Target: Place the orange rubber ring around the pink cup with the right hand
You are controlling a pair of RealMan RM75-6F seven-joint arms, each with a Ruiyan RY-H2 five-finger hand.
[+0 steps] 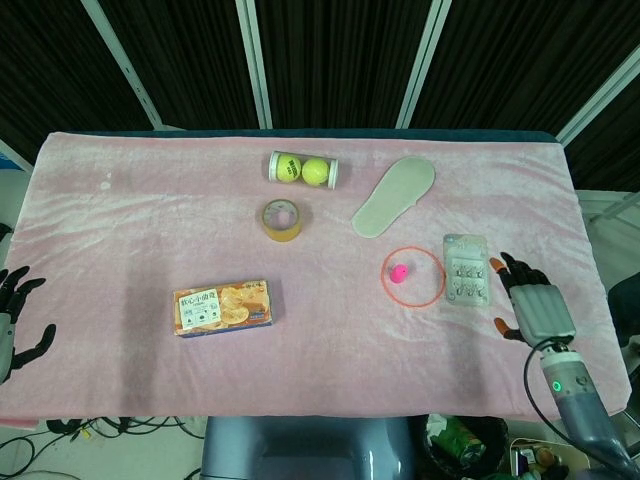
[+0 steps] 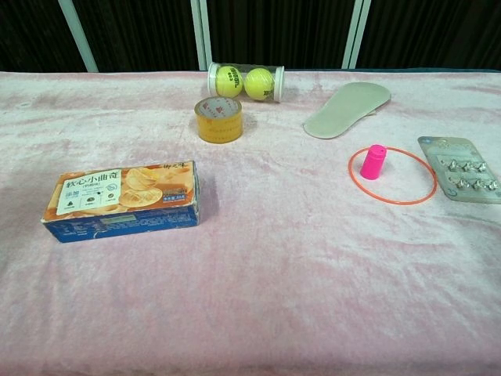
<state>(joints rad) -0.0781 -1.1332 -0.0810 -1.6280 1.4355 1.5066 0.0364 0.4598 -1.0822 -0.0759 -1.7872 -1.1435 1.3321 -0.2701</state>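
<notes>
The orange rubber ring (image 1: 437, 283) (image 2: 427, 175) lies flat on the pink cloth and encircles the small pink cup (image 1: 398, 272) (image 2: 373, 162), which stands upright near the ring's left side. My right hand (image 1: 530, 304) shows only in the head view, to the right of the ring and past the blister pack, with its fingers spread and nothing in it. My left hand (image 1: 14, 315) hangs at the far left edge off the table, fingers apart and holding nothing.
A blister pack (image 1: 465, 271) (image 2: 462, 168) lies just right of the ring. A shoe insole (image 1: 394, 196) (image 2: 347, 109), a tape roll (image 1: 282, 220) (image 2: 218, 119) and a tube of tennis balls (image 1: 303, 169) (image 2: 245, 82) sit further back and left, and a biscuit box sits to the left.
</notes>
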